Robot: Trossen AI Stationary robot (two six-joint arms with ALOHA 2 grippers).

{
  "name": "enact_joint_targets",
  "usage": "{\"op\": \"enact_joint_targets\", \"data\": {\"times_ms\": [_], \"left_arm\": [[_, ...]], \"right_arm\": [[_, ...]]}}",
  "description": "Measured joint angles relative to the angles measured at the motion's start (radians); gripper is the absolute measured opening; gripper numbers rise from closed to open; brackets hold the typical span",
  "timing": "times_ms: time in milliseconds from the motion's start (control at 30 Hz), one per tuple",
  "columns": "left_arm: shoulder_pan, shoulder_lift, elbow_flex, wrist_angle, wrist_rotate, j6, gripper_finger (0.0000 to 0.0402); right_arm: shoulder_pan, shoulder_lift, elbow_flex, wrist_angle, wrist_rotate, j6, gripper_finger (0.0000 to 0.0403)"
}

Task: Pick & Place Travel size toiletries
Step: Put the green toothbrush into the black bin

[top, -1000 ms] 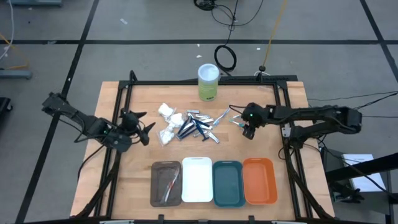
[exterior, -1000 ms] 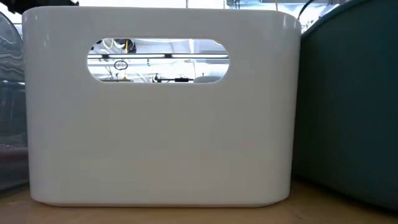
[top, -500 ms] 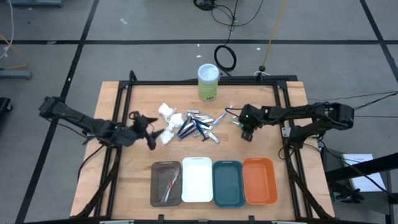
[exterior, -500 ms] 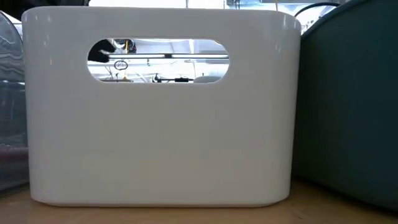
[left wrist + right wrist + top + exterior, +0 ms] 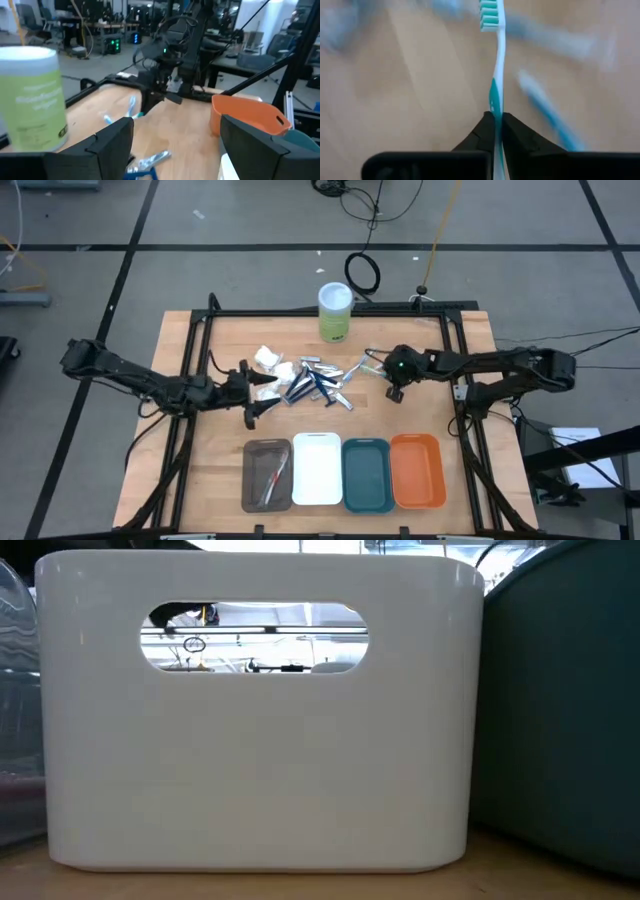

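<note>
Right hand was clamped on a teal-and-white toothbrush, its two dark fingers pressed flat against the handle with the bristle head pointing away from the wrist; from above, this hand sat at the right end of the pile of toiletries, near the counter's right side. Another toothbrush, pale blue, lay on the wood just beside the gripped one. Left hand reached in from the left with its fingers spread wide and nothing between them, at the left edge of the pile beside the white wads. Dark blue razors and small silver tools lay mixed in the middle of the pile. Behind the pile stood a green-and-white canister. Along the near edge sat four trays in a row, touching: brown, white, teal and orange; the brown one held a thin item that I could not identify. The low camera saw the white tray's wall and parts of the brown and teal ones beside it.
</note>
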Motion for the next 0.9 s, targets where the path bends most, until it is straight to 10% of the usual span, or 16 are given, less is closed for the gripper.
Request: {"op": "enact_joint_targets", "data": {"times_ms": [367, 900], "left_arm": [[0.176, 0.284, 0.017, 0.388, 0.082, 0.065, 0.0294], [0.225, 0.734, 0.503, 0.369, 0.377, 0.073, 0.0294]], "right_arm": [[0.083, -0.269, -0.016, 0.471, -0.184, -0.012, 0.0007], [0.252, -0.115, -0.131, 1.031, -0.282, -0.028, 0.0006]]}}
